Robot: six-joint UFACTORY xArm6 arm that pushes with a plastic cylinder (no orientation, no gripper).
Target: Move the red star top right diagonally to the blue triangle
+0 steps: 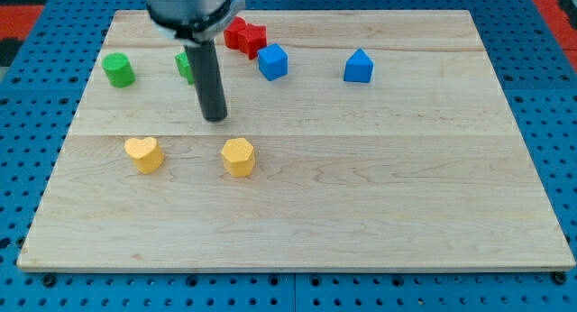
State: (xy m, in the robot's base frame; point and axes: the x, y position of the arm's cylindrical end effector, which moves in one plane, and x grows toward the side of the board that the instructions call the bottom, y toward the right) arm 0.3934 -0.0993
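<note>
On the pale wooden board [361, 186] are two red blocks – a red star [256, 35] and a red piece [236, 31] touching it – two blue, two green and two yellow. The blue triangle [358, 67] sits well right of the star. My tip [215, 118] – a bare rod, no jaws – hangs just over bare board near the yellow hexagonal block [238, 156].

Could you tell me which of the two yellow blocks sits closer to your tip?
The yellow hexagon-like block, just right of and below my tip. The yellow heart lies farther off to the view's left.
</note>
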